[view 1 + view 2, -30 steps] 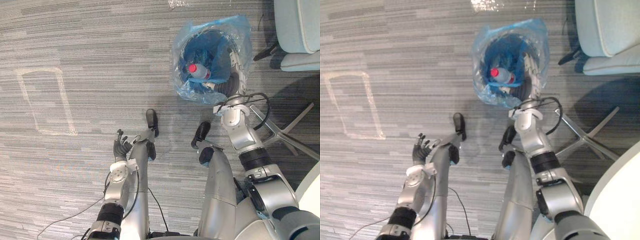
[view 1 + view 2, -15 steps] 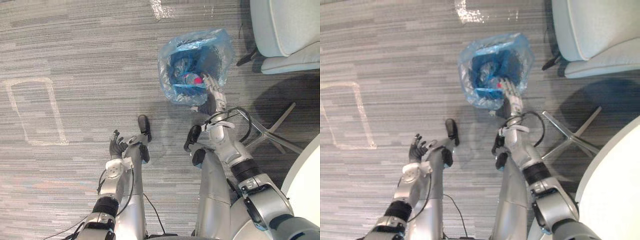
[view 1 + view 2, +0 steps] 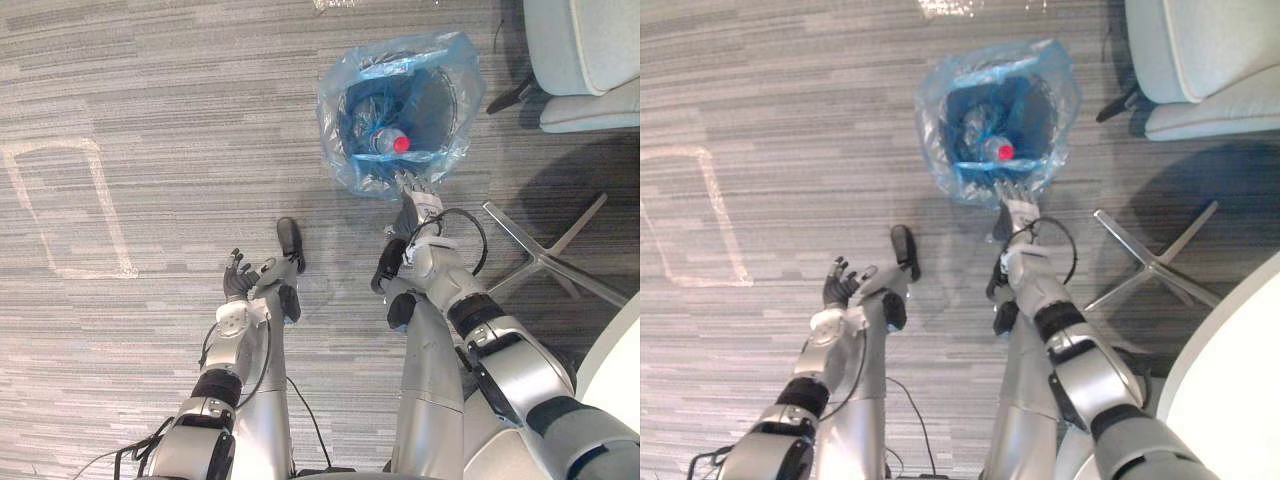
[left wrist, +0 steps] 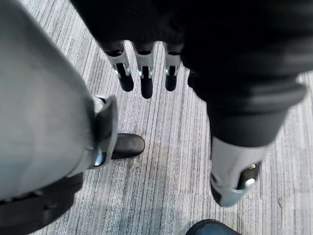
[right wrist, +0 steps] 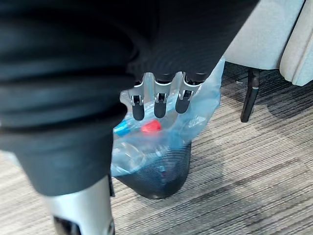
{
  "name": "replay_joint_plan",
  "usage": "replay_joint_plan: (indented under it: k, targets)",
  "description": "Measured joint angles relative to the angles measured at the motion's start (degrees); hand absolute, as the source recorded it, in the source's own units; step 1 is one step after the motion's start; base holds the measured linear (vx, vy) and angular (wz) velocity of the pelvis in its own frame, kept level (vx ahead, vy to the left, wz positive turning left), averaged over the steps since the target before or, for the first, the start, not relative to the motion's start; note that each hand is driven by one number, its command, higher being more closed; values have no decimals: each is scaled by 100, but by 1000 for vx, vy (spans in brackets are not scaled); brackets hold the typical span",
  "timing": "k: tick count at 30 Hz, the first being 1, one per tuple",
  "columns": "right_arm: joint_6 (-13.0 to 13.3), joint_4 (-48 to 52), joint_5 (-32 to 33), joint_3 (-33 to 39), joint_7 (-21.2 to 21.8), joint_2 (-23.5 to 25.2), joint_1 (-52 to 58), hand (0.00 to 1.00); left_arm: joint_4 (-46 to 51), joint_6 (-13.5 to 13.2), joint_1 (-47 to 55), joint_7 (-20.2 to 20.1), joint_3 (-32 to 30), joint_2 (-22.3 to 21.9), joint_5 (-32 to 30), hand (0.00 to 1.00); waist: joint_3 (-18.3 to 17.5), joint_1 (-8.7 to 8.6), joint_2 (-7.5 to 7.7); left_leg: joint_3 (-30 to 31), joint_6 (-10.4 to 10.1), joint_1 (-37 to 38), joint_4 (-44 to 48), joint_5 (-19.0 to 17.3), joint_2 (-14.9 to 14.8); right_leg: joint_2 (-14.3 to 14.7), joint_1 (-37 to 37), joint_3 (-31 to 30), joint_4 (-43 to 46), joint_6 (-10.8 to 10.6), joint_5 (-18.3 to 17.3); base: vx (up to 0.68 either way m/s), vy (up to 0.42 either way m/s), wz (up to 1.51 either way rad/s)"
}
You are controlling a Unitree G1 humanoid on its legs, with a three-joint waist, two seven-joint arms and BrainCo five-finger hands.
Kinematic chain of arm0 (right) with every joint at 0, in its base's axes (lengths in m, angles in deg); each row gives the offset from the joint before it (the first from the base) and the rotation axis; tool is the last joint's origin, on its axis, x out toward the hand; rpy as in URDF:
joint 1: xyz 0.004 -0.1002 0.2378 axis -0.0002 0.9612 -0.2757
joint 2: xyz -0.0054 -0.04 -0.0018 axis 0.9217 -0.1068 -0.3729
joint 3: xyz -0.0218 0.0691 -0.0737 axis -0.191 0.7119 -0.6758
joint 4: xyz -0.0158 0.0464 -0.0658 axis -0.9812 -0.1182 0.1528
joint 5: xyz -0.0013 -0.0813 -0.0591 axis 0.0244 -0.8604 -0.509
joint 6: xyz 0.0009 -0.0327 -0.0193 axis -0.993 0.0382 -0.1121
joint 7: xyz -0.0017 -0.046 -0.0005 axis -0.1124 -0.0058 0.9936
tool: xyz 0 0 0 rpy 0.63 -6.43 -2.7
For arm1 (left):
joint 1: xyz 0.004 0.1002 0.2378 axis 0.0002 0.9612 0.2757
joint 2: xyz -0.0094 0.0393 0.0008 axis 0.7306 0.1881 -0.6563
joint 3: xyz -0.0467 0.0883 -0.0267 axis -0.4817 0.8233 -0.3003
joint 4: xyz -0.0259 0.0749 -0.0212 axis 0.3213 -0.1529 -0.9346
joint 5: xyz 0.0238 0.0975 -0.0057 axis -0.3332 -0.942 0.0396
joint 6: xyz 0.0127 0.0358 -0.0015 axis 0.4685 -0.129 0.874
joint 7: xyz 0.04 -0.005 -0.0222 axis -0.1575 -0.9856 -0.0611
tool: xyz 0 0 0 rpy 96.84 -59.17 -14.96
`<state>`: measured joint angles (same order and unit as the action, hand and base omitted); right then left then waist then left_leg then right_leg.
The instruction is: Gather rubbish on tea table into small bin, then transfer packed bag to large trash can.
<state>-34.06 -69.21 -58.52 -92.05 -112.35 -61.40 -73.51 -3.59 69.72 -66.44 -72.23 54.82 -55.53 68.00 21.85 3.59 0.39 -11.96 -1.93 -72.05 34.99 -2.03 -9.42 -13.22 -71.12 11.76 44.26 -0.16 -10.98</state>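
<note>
Reaching forward, the right hand [image 3: 414, 200] hovers at the near edge of the small bin [image 5: 157, 174]. Its fingers [image 5: 157, 108] are straight and slightly apart and hold nothing. Whether the tips touch the blue bag [image 3: 345, 112] that lines the bin cannot be told; they are at most just short of its crinkled rim.

The bin stands upright directly ahead of those fingertips, with the bag's mouth open and folded out over the rim. Inside, just beyond the fingers, a clear bottle [image 3: 382, 140] leans with its red cap [image 3: 402, 144] up and toward the robot's right. The rubbish looks gathered, so the step in hand is probably to take hold of the bag's rim to lift it out.

This hand is by far the nearer. The left hand [image 3: 237, 284] hangs low and well apart from the bin, over bare carpet [image 3: 150, 100], its fingers loosely spread and empty. A pale chair [image 3: 585, 55] stands beyond the bin on the right hand's outer side, close enough to crowd a lift.

No writing can be made out on the bottle or the bag.
</note>
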Motion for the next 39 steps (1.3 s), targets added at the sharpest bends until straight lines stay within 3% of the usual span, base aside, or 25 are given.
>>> replay_joint_plan:
  k: [3, 4, 19, 34, 39]
  targets:
    - [-25, -180, -198, 6, 28, 10, -145, 0, 9, -29, -67, 0, -6, -60, 94, 0, 0, 5, 0, 20, -23, -79, -49, 13, 44, -38, -112, 1, 77, 14, -54, -53, -18, 13]
    - [-43, -273, -199, 7, 47, 30, -209, 100, 15, -46, -121, 0, -49, -75, 103, 0, 0, 8, 0, 31, -29, -153, -64, 35, 50, -41, -198, 2, 102, 17, -56, -53, -15, 11]
    - [-102, -293, -120, 103, 23, 111, -210, 100, 61, -91, -225, 1, -108, -150, 217, 0, 0, 46, -1, 100, -25, -304, -10, 80, 43, -29, -311, 40, 157, 37, -82, -53, -6, 2]
    - [-23, 787, 404, 457, -84, 175, 152, 100, 62, -26, -223, 0, -274, -187, 215, 0, -4, 92, -6, 132, -24, -258, 155, 81, -53, 39, -206, 60, 155, 59, -67, -58, -4, -4]
    - [25, 1510, 645, 451, -91, 441, 713, 100, 15, 58, 87, -5, -249, -206, 203, 0, -20, 106, -4, 137, 0, 270, 44, 58, -133, 135, 379, 122, -59, 96, -28, -60, -15, -13]
